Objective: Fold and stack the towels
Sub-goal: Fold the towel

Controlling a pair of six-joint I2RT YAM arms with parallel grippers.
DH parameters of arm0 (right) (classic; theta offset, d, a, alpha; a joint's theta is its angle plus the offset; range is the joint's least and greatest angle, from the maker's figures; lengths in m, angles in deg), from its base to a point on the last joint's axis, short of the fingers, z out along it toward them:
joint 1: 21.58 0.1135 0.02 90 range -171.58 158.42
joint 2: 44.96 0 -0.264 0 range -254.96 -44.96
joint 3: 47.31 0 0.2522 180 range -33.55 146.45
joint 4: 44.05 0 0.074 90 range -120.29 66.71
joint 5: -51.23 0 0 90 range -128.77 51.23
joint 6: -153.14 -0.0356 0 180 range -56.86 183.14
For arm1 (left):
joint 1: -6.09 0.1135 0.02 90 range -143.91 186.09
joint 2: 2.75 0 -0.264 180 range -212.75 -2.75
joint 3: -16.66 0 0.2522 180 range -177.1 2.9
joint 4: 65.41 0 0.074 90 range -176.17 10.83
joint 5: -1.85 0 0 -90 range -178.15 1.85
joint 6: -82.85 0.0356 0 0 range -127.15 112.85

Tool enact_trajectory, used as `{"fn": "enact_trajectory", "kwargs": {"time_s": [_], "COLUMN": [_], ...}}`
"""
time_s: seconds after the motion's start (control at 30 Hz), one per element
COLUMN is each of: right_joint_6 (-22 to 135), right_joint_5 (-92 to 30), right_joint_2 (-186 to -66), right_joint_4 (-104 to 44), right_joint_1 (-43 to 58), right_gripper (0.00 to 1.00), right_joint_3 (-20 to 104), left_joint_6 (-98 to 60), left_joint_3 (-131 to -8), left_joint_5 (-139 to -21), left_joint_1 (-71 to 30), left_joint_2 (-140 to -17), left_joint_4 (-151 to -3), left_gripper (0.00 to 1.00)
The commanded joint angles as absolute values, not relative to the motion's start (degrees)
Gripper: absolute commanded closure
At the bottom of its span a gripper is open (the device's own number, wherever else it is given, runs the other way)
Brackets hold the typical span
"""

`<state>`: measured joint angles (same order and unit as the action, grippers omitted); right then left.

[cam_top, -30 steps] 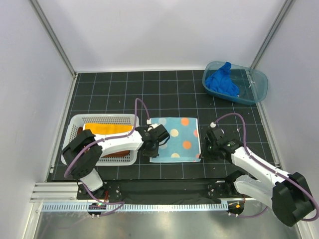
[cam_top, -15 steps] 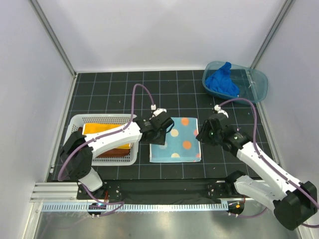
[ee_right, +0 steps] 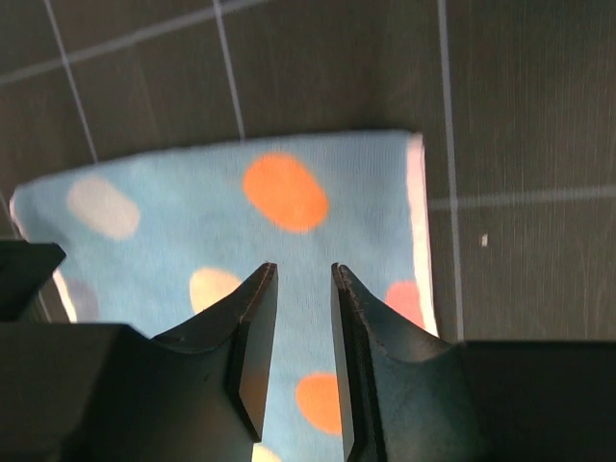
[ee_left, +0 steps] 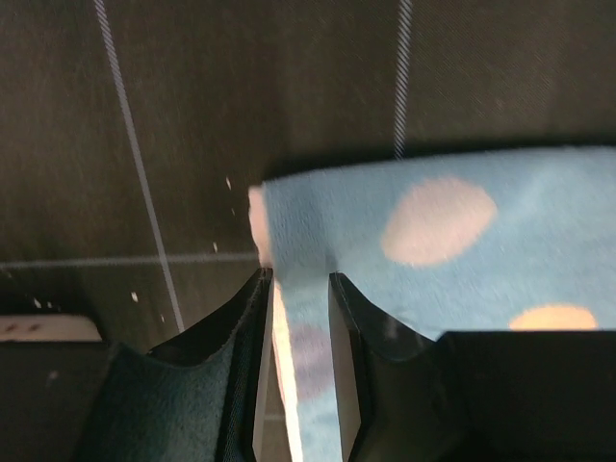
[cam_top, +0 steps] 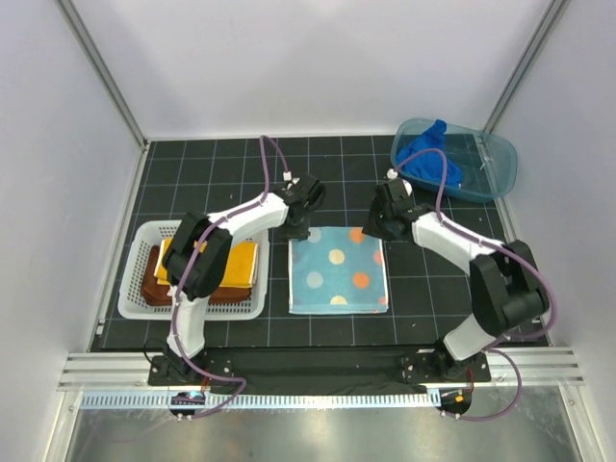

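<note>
Hovering over the folded spotted light-blue towel (cam_top: 339,274), left tool (ee_left: 296,289) and right tool (ee_right: 303,279) look slightly spread, empty; a sloppy pinch could unfold it.

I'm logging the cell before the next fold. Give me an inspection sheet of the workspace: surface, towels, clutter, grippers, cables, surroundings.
Surface: black gridded mat, flat.
Job's things: spotted light-blue towel folded flat mid-mat; yellow-orange towel on rust-brown towel in white mesh basket; royal blue towel bunched in blue tub.
Clutter: a few pale specks by the spotted towel's corner.
Grippers: left gripper over its far-left corner, right gripper over its far-right corner; both slightly parted, gripping nothing.
Cables: purple cables loop above both arms.
Surroundings: white walls; metal rail at near edge.
</note>
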<state>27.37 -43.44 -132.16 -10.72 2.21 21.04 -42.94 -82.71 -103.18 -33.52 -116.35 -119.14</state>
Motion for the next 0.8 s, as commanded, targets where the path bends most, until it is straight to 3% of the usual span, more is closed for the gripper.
{"fn": "enact_trajectory", "kwargs": {"time_s": [0.0,0.33,0.53,0.77], "right_joint_6": [29.12,31.32,32.81,34.83], "right_joint_5": [-42.55,-43.16,-43.96,-45.0], "right_joint_2": [-136.96,-147.61,-146.74,-142.87], "right_joint_4": [-16.05,-16.23,-14.65,-10.97], "right_joint_1": [-0.03,-3.65,-4.53,-4.53], "right_gripper": [0.65,0.67,0.67,0.67], "right_joint_3": [25.69,29.21,30.7,33.95], "left_joint_6": [-40.02,-39.93,-39.32,-37.65], "left_joint_3": [-86.75,-89.3,-90.18,-92.37], "left_joint_5": [-103.62,-102.57,-100.9,-100.72], "left_joint_1": [-31.88,-29.86,-29.68,-29.42], "left_joint_2": [-118.76,-124.13,-123.78,-120.35], "left_joint_4": [-118.11,-118.63,-118.63,-118.63], "left_gripper": [0.67,0.67,0.67,0.59]}}
